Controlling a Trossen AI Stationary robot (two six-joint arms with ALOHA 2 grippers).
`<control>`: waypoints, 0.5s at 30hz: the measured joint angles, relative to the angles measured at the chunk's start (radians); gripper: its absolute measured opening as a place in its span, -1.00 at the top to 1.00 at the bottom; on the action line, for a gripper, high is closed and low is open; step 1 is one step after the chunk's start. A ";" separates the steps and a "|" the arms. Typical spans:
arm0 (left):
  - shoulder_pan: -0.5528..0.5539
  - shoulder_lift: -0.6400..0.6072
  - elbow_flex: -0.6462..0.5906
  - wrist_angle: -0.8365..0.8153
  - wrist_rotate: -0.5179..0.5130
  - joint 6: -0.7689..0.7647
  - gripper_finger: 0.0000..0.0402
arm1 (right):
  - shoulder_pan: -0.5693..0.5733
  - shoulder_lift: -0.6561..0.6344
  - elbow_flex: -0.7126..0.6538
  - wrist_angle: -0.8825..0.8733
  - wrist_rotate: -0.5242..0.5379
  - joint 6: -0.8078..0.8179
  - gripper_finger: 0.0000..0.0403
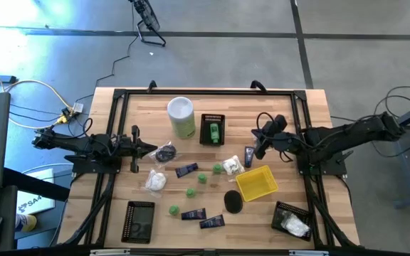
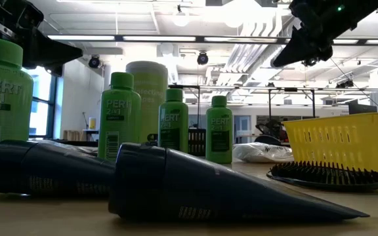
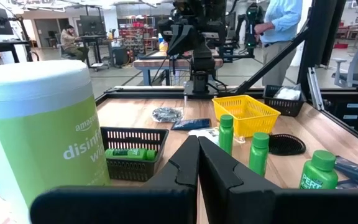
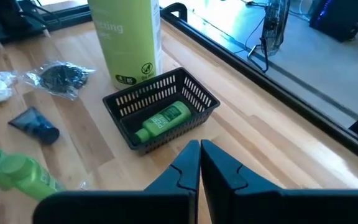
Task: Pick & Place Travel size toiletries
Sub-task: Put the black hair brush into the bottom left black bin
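Note:
The toiletries lie scattered over the middle of the table. Little green bottles (image 1: 202, 178) stand there, with dark navy tubes (image 1: 193, 214), white soft packets (image 1: 155, 180) and a dark round piece (image 1: 233, 200) around them. One green bottle (image 4: 163, 118) lies on its side in a small black basket (image 1: 213, 129). My left gripper (image 1: 151, 149) is shut and empty above the table's left part, beside a bagged dark piece (image 1: 166, 152). My right gripper (image 1: 257, 151) is shut and empty, raised to the right of the black basket, near a navy tube (image 1: 249, 156).
A tall white-and-green canister (image 1: 181, 116) stands at the far side, next to the black basket. A yellow basket (image 1: 256, 183) sits right of centre. Two more black baskets sit near the front edge (image 1: 138, 221), (image 1: 292, 220). A person (image 3: 278, 25) stands beyond the table.

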 joint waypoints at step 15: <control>0.000 0.000 0.000 -0.010 0.007 -0.051 0.99 | -0.075 0.009 0.000 0.004 -0.033 0.142 0.97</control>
